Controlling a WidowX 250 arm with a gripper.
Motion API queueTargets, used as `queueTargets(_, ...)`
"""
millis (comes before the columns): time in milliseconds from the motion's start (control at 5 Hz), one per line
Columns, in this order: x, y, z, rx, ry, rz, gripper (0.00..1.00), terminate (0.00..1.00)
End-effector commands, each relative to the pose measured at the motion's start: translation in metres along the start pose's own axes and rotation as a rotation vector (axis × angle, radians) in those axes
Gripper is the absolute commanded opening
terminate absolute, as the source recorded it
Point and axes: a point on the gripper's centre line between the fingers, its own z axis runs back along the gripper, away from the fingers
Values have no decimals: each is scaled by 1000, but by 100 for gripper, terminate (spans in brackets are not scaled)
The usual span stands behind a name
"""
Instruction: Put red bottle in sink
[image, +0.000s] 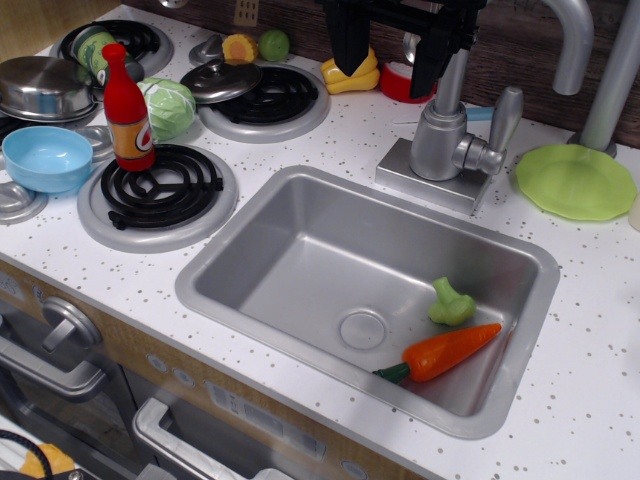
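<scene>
The red bottle stands upright on the back-left edge of the front black burner, left of the sink. It has a red cap and an orange label. The sink is a steel basin in the middle of the counter with a round drain. A toy carrot and a green broccoli piece lie in its right end. My black gripper hangs at the top centre, above the back of the counter and far right of the bottle. Its jaws are apart and hold nothing.
A steel bowl, a blue bowl, a green cabbage and a green-labelled can crowd the bottle. A pot lid lies on the back burner. The faucet stands behind the sink, with a green plate to its right.
</scene>
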Motion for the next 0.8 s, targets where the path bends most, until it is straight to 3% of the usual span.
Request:
queueTargets(0, 0, 0, 0, 0, 0, 0, 100, 0)
queueTargets(400, -15, 76, 35, 176, 52, -46, 100, 0)
queueTargets(600, -24, 114, 36, 240, 40, -81, 100, 0)
